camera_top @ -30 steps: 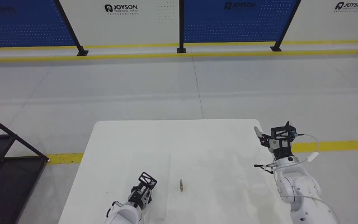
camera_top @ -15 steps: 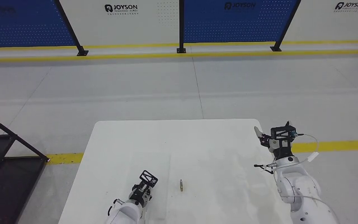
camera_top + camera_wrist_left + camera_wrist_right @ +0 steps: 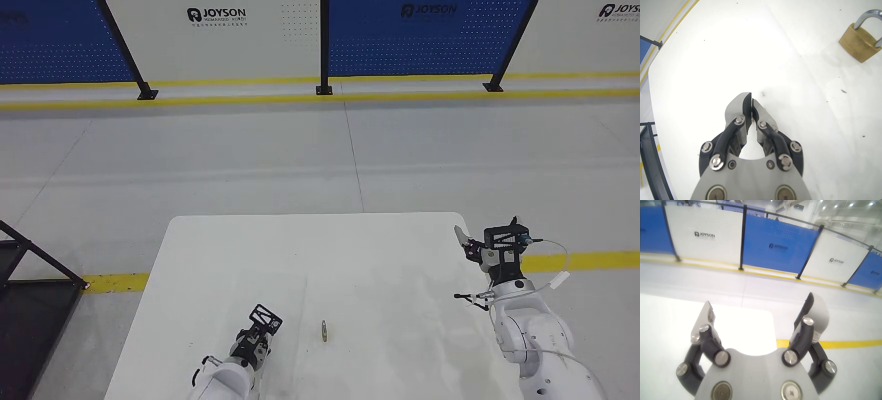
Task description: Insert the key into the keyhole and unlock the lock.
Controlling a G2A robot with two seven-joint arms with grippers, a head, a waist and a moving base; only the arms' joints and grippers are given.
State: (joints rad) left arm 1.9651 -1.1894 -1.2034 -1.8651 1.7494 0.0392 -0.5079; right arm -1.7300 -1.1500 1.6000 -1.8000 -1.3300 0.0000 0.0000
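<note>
A brass padlock (image 3: 857, 45) with a steel shackle lies on the white table (image 3: 380, 260), and from above the padlock (image 3: 324, 331) sits near the table's front middle. My left gripper (image 3: 751, 96) is low over the table, a short way to the left of the padlock and apart from it. Its pads are pressed together on a thin metal piece that looks like the key, most of it hidden. In the top view the left gripper (image 3: 266, 316) is near the front edge. My right gripper (image 3: 759, 301) hangs open and empty over the table's right edge, where the top view shows the right gripper (image 3: 488, 238).
A dark metal rack (image 3: 25, 290) stands on the floor left of the table. Blue and white fence panels (image 3: 320, 40) close off the far side of the room. A yellow floor line (image 3: 838, 344) runs past the table's right edge.
The left gripper shifted very slightly over the table. The padlock and the right arm kept their places.
</note>
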